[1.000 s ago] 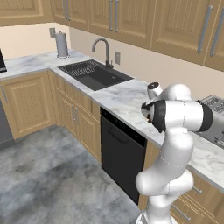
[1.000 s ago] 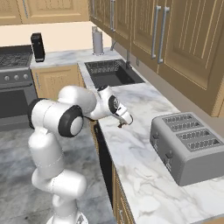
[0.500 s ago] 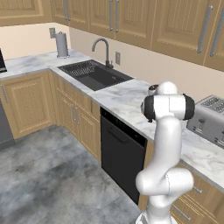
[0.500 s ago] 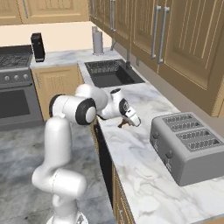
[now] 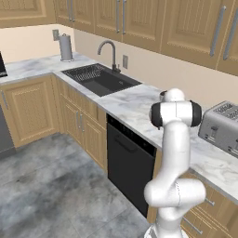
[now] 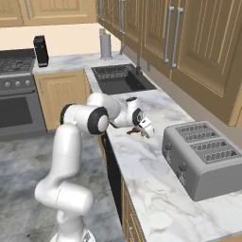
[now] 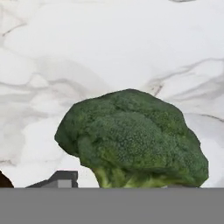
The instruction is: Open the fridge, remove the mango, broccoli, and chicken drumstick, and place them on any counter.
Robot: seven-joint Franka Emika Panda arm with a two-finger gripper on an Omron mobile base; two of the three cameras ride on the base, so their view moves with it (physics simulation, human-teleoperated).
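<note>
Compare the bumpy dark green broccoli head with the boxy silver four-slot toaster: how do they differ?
The broccoli is rounded, bumpy and matt green; the toaster is boxy, smooth and silver. The broccoli lies tipped, pale stem toward the hand camera; the toaster stands upright, slots facing up. Both appear to rest on the white marbled counter.

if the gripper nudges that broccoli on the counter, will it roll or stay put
The broccoli probably stays put or wobbles rather than rolls: its head looks wide, lumpy and uneven. The smooth marbled counter might let it slide a little. It looks stiff and light for its bulk, so the bumpy florets should grip well.
</note>
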